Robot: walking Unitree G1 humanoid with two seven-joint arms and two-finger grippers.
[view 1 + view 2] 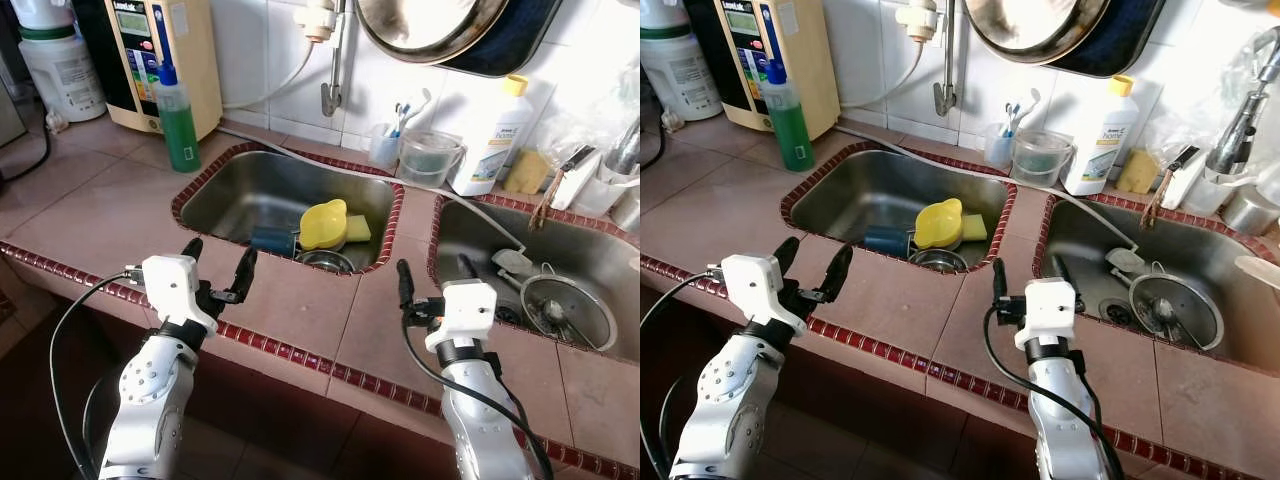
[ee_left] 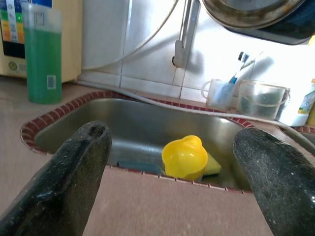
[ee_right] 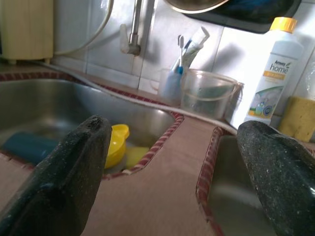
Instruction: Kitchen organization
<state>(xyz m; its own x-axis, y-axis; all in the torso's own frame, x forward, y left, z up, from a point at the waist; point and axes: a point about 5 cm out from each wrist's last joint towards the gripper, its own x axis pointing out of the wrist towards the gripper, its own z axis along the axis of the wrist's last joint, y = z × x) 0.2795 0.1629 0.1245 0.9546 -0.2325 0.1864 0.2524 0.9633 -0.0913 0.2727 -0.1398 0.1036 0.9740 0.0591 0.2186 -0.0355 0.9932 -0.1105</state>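
Left hand (image 1: 218, 268) lower left of frame, fingers spread, empty, above the tiled surface (image 1: 100, 215) at the front rim of the left sink (image 1: 235, 195). Right hand (image 1: 437, 270) lower centre-right, likewise spread and empty, between the two sinks. Yellow cup (image 1: 323, 224) lies in the left sink, centre frame, beside a yellow sponge (image 1: 358, 229).

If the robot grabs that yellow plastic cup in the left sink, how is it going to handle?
The yellow cup looks like thin plastic, so probably light and fairly stiff. It lies tilted against a yellow sponge in the sink, so it may rock or slide when nudged. Its smooth surface could be slippery if wet; I cannot tell.
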